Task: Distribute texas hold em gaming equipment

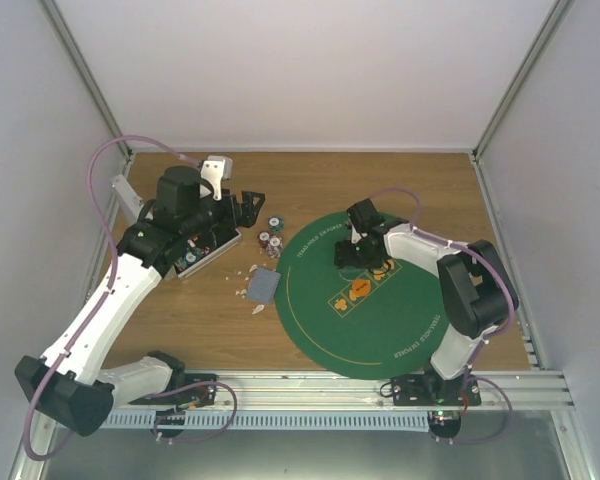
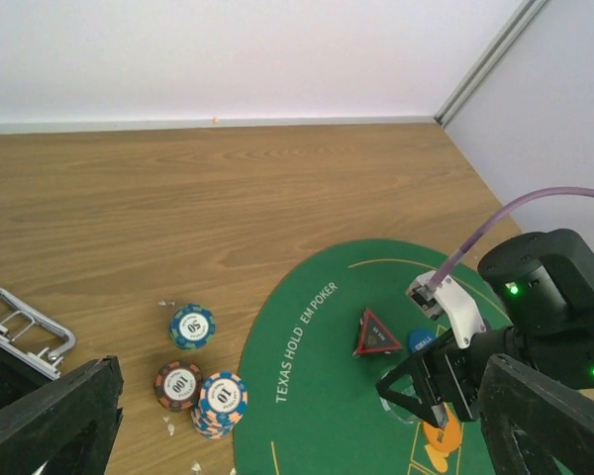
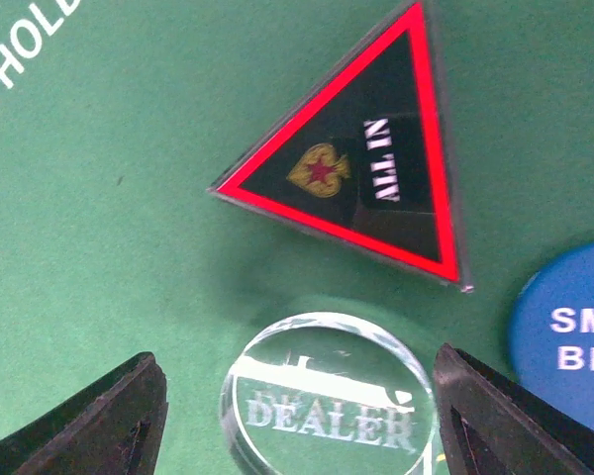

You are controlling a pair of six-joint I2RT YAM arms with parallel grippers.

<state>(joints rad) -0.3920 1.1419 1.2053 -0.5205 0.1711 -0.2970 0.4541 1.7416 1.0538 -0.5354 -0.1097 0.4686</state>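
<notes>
My right gripper is open and low over the green mat. Its jaws stand on either side of a clear round "DEALER" button without touching it. A red-triangle "ALL IN" token and a blue token lie just beyond it. An orange printed shape lies under that gripper. Striped poker chips, a 50, a 100 and a stack of 10s, sit on the wood left of the mat. A grey-blue-backed card stack lies nearer. My left gripper is open and empty above the chips.
The big round green felt mat covers the right half of the wooden table. The silver metal case lies under my left arm, its latch showing in the left wrist view. Small white scraps lie near the cards. Walls enclose three sides.
</notes>
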